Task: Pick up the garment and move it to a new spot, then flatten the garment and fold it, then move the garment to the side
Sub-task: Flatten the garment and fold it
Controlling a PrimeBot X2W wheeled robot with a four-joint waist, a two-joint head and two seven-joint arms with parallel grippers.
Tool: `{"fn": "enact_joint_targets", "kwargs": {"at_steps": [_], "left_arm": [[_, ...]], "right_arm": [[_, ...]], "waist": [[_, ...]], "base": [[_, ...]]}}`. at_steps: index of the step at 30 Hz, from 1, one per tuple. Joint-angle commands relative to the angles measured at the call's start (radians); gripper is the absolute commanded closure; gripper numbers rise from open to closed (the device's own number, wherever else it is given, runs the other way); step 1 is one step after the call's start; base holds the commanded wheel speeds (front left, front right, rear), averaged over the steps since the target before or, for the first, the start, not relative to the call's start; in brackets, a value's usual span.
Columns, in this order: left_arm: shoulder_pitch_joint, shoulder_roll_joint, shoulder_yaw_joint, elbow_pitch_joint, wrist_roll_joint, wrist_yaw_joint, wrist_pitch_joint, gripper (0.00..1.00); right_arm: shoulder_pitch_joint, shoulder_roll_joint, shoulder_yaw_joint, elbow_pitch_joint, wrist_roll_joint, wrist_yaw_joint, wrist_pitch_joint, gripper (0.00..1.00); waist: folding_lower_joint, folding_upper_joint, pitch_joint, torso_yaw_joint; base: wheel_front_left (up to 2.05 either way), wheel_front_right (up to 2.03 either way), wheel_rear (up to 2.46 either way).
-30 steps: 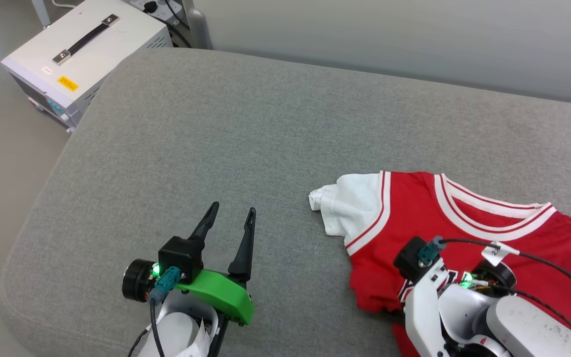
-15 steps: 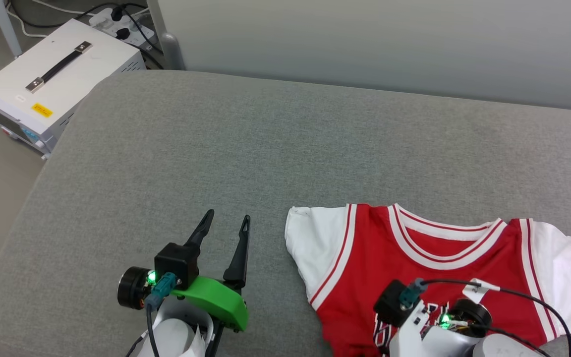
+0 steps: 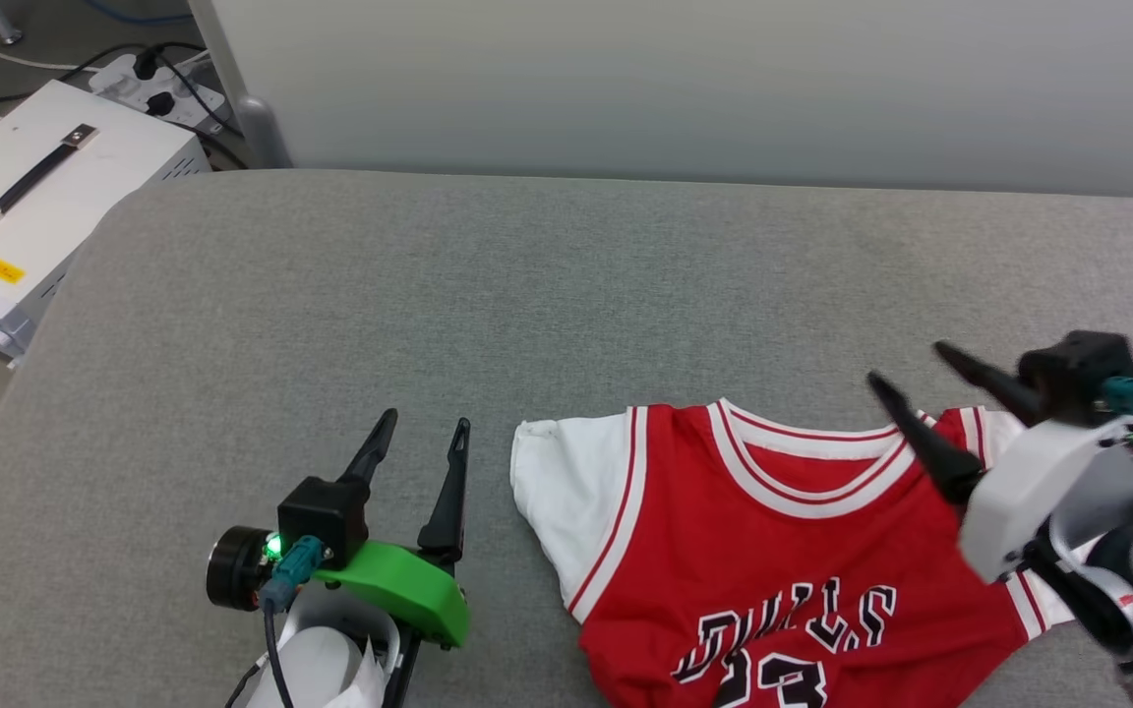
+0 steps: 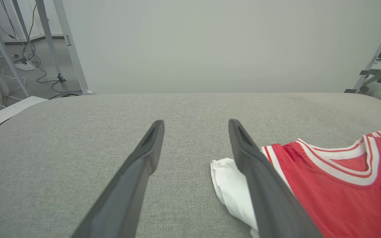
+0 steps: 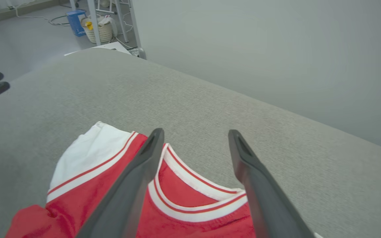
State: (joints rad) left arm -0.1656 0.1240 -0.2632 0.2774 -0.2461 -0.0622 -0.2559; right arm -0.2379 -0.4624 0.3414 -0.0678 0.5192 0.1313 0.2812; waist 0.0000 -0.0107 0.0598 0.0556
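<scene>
The garment [image 3: 763, 580], a red jersey with white sleeves and black letters, lies spread face up on the grey cushion [image 3: 488, 285]. Its lower part runs off the bottom of the head view. My right gripper [image 3: 906, 362] hangs open above the jersey's right shoulder, holding nothing. In the right wrist view its fingers [image 5: 195, 131] point over the collar of the garment [image 5: 184, 188]. My left gripper [image 3: 424, 423] hangs open above bare cushion just left of the white sleeve. In the left wrist view the garment [image 4: 326, 191] lies beside the right finger of that gripper [image 4: 195, 122].
A white equipment case [image 3: 26, 197] with a black handle stands on the floor off the cushion's left edge, with a power strip [image 3: 158, 84] and cables behind it. A pale wall panel [image 3: 685, 88] runs along the cushion's far edge. Bare cushion stretches left and beyond the jersey.
My right gripper has opened, let go of the garment and risen to the right. The jersey now lies flatter with its letters showing. The head camera has turned; the left gripper stays open.
</scene>
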Motion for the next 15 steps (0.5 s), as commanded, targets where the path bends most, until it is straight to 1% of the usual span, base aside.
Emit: {"fn": "enact_joint_targets", "kwargs": {"at_steps": [1,3,7,11,13,15], "left_arm": [[-0.003,0.003,0.009,-0.01,-0.009,0.005,-0.006,0.0],[-0.003,-0.004,0.024,-0.022,-0.024,0.004,-0.006,0.0],[-0.006,0.001,0.052,-0.037,-0.032,0.003,-0.006,0.0],[-0.01,0.011,0.056,-0.039,-0.029,-0.008,-0.006,0.0],[-0.016,0.018,0.047,-0.029,-0.025,-0.013,-0.003,0.0],[-0.029,0.03,0.036,-0.02,-0.02,-0.019,0.023,0.0]], "right_arm": [[0.016,0.003,-0.061,0.016,-0.061,-0.001,-0.046,0.0],[0.04,0.021,-0.152,0.033,-0.143,-0.001,-0.11,0.0],[0.098,0.096,-0.297,0.043,-0.225,-0.001,-0.22,0.0],[0.153,0.177,-0.393,0.019,-0.287,-0.001,-0.302,0.0],[0.174,0.21,-0.422,0.01,-0.302,-0.001,-0.324,0.0],[0.184,0.238,-0.441,0.0,-0.313,-0.001,-0.337,0.0]], "waist": [[0.0,0.0107,0.003,-0.026],[0.0,0.0107,0.009,-0.039],[0.0,0.0107,0.023,-0.067],[0.0,0.0107,0.043,-0.095],[0.0,0.0107,0.055,-0.109],[0.0,0.0107,0.071,-0.127]], "base": [[0.0,0.0,0.0],[0.0,0.0,0.0],[0.0,0.0,0.0],[0.0,0.0,0.0],[0.0,0.0,0.0],[0.0,0.0,0.0]]}}
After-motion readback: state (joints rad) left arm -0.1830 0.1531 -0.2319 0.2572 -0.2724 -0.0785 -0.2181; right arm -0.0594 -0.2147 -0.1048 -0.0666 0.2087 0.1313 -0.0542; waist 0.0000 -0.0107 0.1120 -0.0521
